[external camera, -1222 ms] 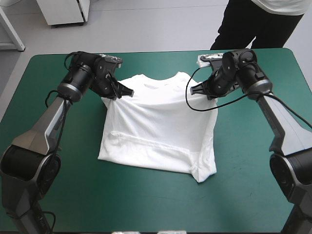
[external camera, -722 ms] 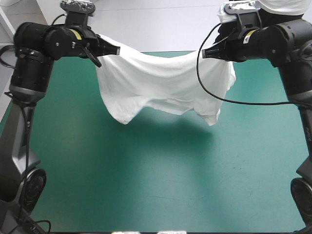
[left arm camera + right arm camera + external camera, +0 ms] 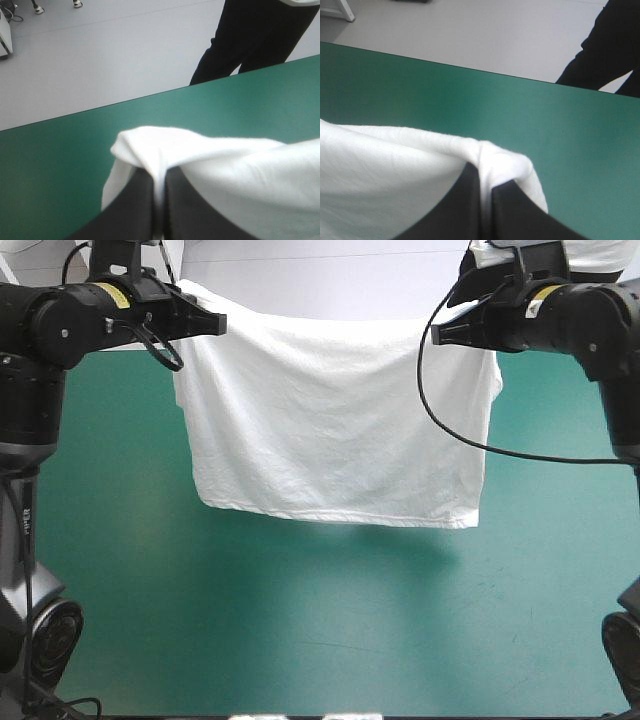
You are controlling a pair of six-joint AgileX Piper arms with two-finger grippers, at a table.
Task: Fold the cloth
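This place looks like a robot lab or a test room. A wide table (image 3: 300, 640) with a plain teal-green cover is the work surface. Two black robot arms stand at it, the left arm (image 3: 50, 325) and the right arm (image 3: 590, 320), each with a small yellow label. Together they hold a T-shirt (image 3: 330, 420) up over the table. Beyond the far edge of the table lies a smooth, pale grey floor (image 3: 320, 275), as in a hall, and a white leg (image 3: 342, 11) of some stand shows there.
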